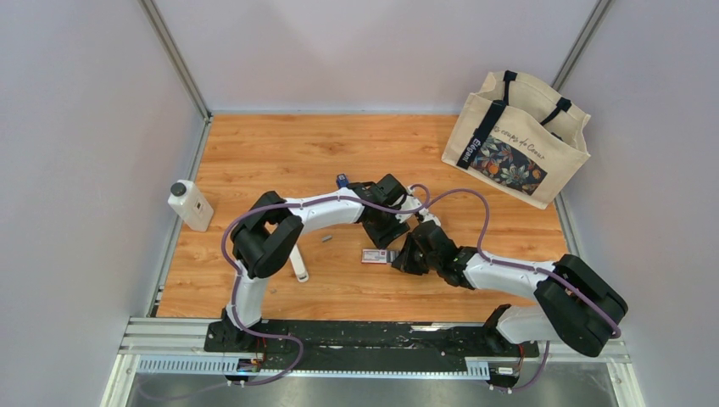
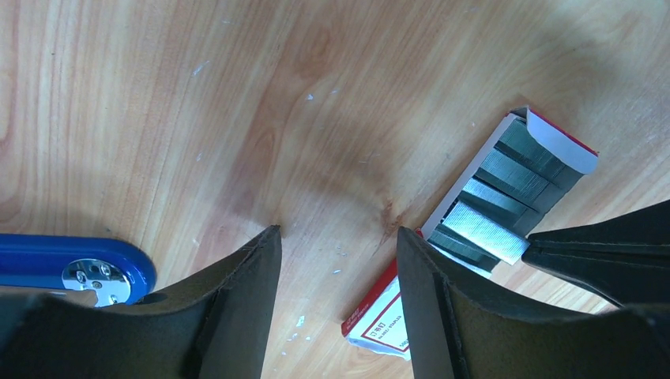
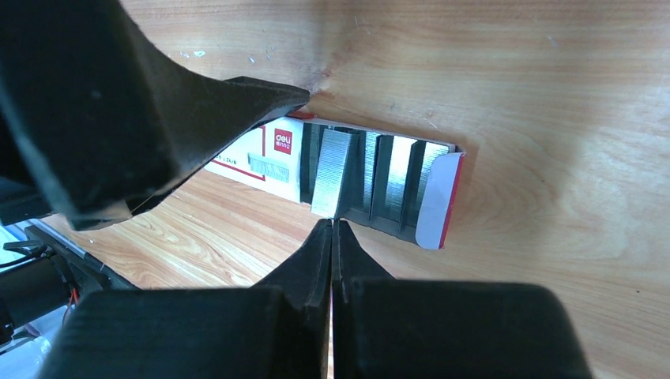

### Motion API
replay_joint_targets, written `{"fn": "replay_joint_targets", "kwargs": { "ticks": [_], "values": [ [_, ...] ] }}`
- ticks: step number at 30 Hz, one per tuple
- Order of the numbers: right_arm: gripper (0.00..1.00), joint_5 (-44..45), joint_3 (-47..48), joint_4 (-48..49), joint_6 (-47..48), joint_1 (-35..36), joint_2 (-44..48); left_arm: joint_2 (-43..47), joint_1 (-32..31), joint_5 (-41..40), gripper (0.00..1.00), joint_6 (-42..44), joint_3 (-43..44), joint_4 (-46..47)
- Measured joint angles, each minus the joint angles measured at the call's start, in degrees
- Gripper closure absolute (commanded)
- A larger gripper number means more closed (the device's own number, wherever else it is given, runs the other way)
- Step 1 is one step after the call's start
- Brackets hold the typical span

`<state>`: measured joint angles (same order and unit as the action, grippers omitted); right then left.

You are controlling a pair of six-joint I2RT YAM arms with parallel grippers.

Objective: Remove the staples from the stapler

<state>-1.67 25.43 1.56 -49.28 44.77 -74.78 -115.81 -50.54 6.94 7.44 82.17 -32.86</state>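
The blue stapler [image 1: 342, 180] lies on the wooden table behind my left arm; its blue end with a metal plate shows at the lower left of the left wrist view [image 2: 71, 264]. My left gripper [image 2: 338, 237] is open and empty, low over the table beside an open red-and-white staple box [image 2: 506, 181]. My right gripper [image 3: 332, 225] is shut, its tips against the end of a silver staple strip [image 3: 332, 174] that sticks out of the box [image 3: 379, 178]. In the top view both grippers, left [image 1: 390, 227] and right [image 1: 400, 254], meet at the box [image 1: 375, 256].
A white rounded stick [image 1: 298, 263] lies left of the box, and a small grey piece [image 1: 325, 238] lies near it. A white bottle [image 1: 190, 205] stands at the left edge. A canvas tote bag [image 1: 517, 140] stands at the back right.
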Motion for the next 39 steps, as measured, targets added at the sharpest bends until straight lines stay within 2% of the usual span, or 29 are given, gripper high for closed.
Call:
{"fn": "replay_joint_targets", "kwargs": {
  "ticks": [23,32,39],
  "values": [
    [0.98,-2.1,-0.4,0.2,-0.2,-1.1,-0.1,1.4,0.2,0.5,0.37,1.3,-2.0,0.0],
    [0.96,-3.8,-2.3,0.0,0.7,-1.3,5.6,2.8,1.0,3.7,0.31,2.1,0.2,-5.5],
    [0.97,-4.0,0.3,1.4,2.0,-1.9,2.9,4.7,5.1,4.9,0.3,2.2,4.3,-9.7]
  ]
}}
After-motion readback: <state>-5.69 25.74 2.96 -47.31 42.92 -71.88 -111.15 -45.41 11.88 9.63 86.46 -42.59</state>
